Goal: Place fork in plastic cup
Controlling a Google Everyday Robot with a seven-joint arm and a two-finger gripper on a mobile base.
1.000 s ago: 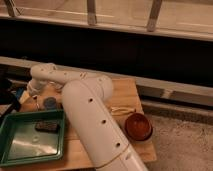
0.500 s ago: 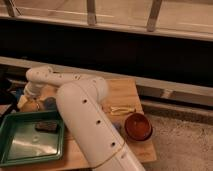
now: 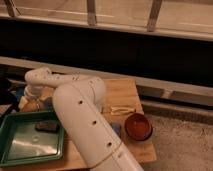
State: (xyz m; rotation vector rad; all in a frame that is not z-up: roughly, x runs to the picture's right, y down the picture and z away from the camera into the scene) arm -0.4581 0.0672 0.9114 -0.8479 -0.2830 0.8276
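A pale fork (image 3: 122, 110) lies flat on the wooden table (image 3: 122, 90), to the right of my white arm (image 3: 85, 115). The arm reaches across to the table's left end. My gripper (image 3: 28, 103) is down at the far left, just above the green tray's back edge and far from the fork. Something bluish (image 3: 20, 93) sits right beside the gripper; I cannot tell whether it is the plastic cup. The arm hides much of the table's middle.
A green tray (image 3: 20, 145) at the front left holds a small dark object (image 3: 47, 125). A red-brown bowl (image 3: 138, 126) stands at the front right, near the table's edge. A dark wall and railing run behind the table.
The arm has swung further left, carrying the gripper toward the table's left end. The fork, bowl and tray have stayed in place.
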